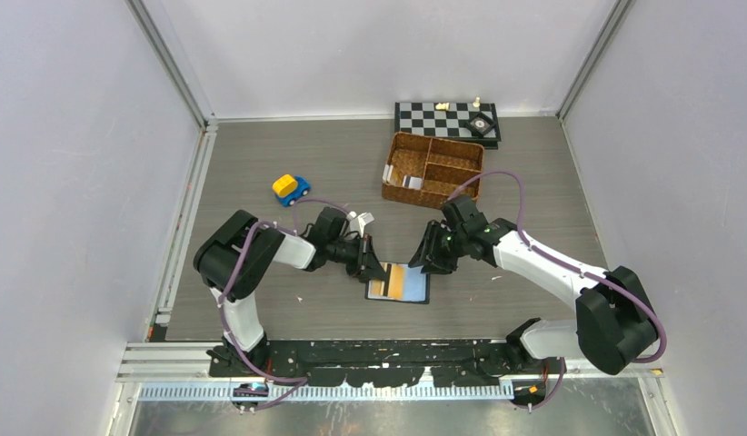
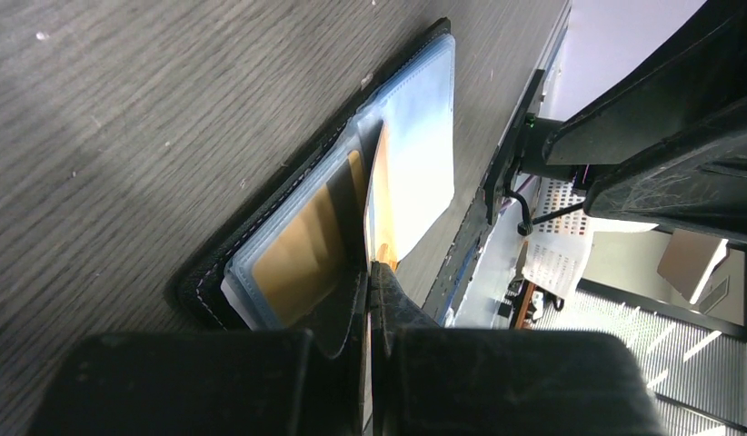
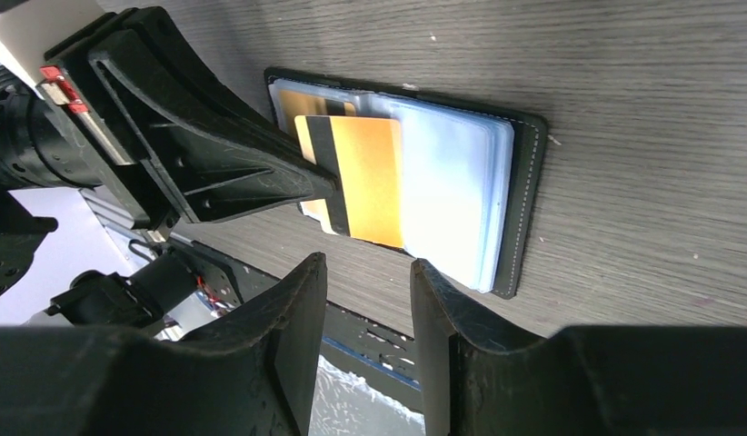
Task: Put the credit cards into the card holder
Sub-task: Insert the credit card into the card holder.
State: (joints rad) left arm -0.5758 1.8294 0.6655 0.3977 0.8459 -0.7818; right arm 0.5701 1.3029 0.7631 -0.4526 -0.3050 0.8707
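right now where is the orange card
In the right wrist view the orange card is pinched by the left pincer over the left half of the open card holder, near the table's front middle.

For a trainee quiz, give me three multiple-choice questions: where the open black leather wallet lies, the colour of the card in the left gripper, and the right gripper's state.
1. Where on the grey wood-grain table is the open black leather wallet? A far-left corner; B near edge, middle; C far-right corner.
2. The thin plastic card in the left gripper is: A green; B orange with a black stripe; C white.
3. The right gripper is: A open, empty; B shut on a card; C shut on the wallet.
Answers: B, the top view shows it; B, the right wrist view shows the stripe; A, its fingers stand apart, empty.
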